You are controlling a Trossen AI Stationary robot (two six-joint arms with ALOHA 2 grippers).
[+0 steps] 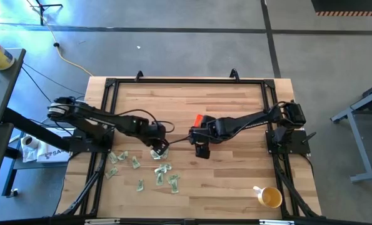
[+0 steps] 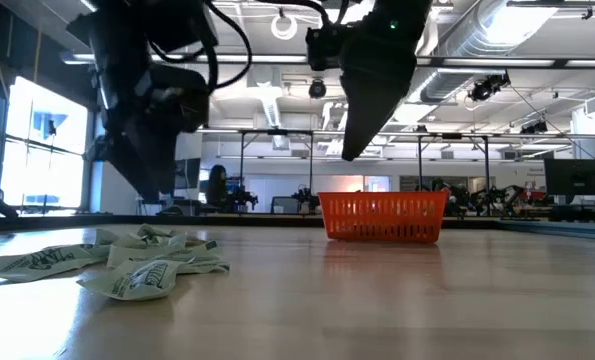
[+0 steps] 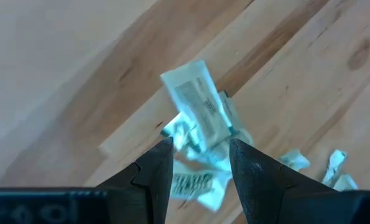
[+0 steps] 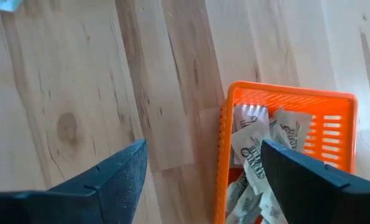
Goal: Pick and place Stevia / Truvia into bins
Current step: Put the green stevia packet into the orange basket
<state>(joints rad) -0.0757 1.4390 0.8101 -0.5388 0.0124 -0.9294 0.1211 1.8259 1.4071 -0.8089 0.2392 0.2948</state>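
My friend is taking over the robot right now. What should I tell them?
Left end effector: open, above the sachet pile, nothing gripped.
Right end effector: open, empty, over the table beside the orange bin.
Done: several sachets in the bin.
Left: loose sachets on the table near the front-left side still need picking. The yellow cup is not a target.

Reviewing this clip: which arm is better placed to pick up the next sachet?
Left. The left gripper hangs open over the sachets, while the right gripper is open and empty above the table beside the orange bin.
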